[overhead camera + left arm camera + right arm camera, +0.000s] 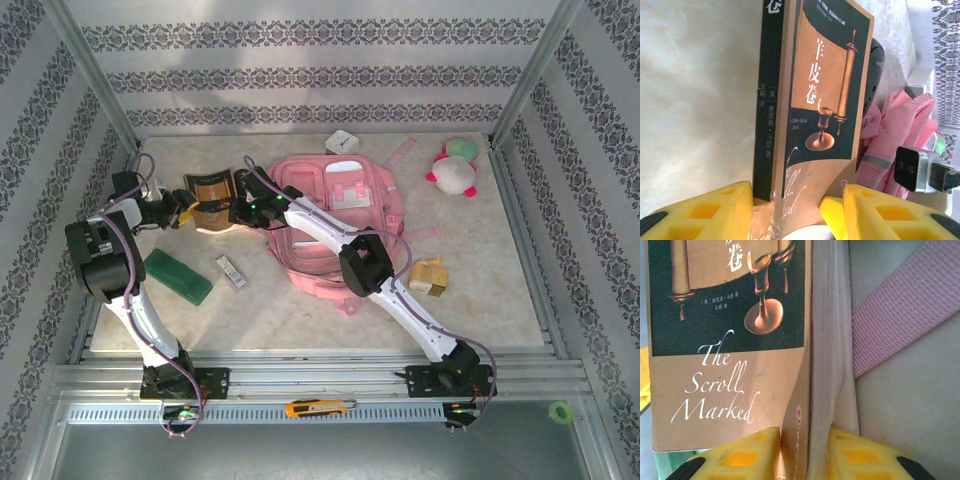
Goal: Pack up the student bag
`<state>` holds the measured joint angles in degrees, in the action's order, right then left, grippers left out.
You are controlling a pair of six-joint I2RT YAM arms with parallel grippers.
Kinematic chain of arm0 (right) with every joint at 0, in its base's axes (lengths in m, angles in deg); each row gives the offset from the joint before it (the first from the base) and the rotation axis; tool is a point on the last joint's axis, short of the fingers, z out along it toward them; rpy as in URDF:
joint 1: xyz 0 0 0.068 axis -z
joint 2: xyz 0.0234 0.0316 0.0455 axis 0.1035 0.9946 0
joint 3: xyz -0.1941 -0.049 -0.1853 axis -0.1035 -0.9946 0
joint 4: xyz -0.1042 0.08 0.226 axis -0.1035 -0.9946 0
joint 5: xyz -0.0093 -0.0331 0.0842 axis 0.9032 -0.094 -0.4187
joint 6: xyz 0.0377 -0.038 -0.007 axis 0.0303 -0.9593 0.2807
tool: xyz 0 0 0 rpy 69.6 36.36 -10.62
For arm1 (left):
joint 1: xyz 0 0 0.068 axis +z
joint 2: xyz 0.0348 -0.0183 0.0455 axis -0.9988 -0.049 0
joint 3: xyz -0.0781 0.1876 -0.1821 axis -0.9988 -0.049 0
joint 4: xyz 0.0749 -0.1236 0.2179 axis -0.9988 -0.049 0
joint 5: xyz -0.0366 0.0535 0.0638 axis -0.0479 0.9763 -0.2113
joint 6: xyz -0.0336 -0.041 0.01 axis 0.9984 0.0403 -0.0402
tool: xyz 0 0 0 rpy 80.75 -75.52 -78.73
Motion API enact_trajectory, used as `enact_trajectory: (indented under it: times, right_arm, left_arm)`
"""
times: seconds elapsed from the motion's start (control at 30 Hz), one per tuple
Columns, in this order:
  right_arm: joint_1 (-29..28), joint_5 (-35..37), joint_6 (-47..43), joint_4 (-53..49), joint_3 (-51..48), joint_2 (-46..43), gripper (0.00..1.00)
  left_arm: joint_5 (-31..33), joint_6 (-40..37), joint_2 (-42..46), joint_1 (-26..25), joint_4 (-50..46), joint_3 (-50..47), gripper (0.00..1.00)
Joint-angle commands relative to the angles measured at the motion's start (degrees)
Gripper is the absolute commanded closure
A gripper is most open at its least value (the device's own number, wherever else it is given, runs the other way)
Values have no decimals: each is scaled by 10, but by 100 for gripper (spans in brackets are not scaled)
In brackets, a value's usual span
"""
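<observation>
We see one pink student bag (372, 197) lying flat in the middle of the surface (300, 320). Just left of the bag, two grippers are at one book (212, 190). The left gripper (786, 197) is part open around the book's spine side and the right gripper (802, 435) pinches cover and pages, likely steadying it for loading. One plush toy (455, 172) sits right of the bag.

book (212, 192) at left-centre, dark cover titled "The Scroll Marked"; green flat case (177, 276) nearer than it, small silver pack (231, 272) just beside the case; plush toy (455, 168) back right; white box (342, 141) at back; tan object (430, 276) right; yellow utility knife (318, 407) on front rail
</observation>
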<state>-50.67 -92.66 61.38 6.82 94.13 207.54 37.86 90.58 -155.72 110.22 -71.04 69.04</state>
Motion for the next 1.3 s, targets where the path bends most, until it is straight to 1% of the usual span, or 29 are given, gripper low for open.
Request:
enact_trajectory:
  times: [0.0, 0.13, 0.2, 0.37, 0.43, 0.5, 0.53, 0.57, 0.63, 0.73, 0.83, 0.9, 1.0, 1.13, 1.2, 1.27]
  right_arm:
    - [-18, -31, 3, 3, 8, 31, 74]
    - [-18, -36, 5, 10, 7, 30, 74]
    - [-17, -37, 7, 12, 8, 31, 74]
    - [-16, -47, 6, 16, 9, 31, 74]
    - [-16, -48, 3, 13, 7, 28, 74]
    - [-15, -47, 2, 14, 6, 27, 74]
    - [-15, -49, 3, 15, 5, 27, 74]
    - [-14, -49, 3, 15, 6, 27, 74]
    - [-12, -49, 4, 13, 5, 24, 74]
    - [-11, -47, -1, 10, 3, 14, 73]
    - [-10, -40, -8, 11, 0, -4, 67]
    - [-10, -36, -13, 9, -3, -19, 60]
    - [-10, -27, -23, 8, -19, -57, 54]
    - [-12, -3, -42, 6, -56, -128, 50]
    - [-15, 6, -55, 1, -81, -168, 47]
    - [-21, 19, -73, -6, -113, -214, 45]
  left_arm:
    - [-54, 8, 10, -47, -20, -15, 51]
    - [-70, 30, 4, -55, 15, -24, 50]
    - [-82, 39, 4, -67, 30, -27, 50]
    - [-64, 38, 11, -85, 17, -32, 50]
    - [-70, 41, 13, -86, 28, -41, 50]
    - [-84, 62, 14, -86, 54, -58, 51]
    - [-79, 63, 18, -85, 55, -64, 52]
    - [-58, 52, 23, -85, 38, -65, 54]
    - [2, 15, 34, -85, -15, -56, 61]
    - [64, -21, 43, -85, -74, -33, 77]
    - [121, -45, 58, -86, -104, -18, 92]
    - [146, -55, 72, -85, -114, -13, 97]
    - [189, -80, 108, -85, -142, -6, 100]
    - [238, -122, 175, -85, -186, 0, 99]
    - [233, -135, 210, -85, -195, -2, 99]
    - [196, -148, 254, -86, -185, -15, 99]
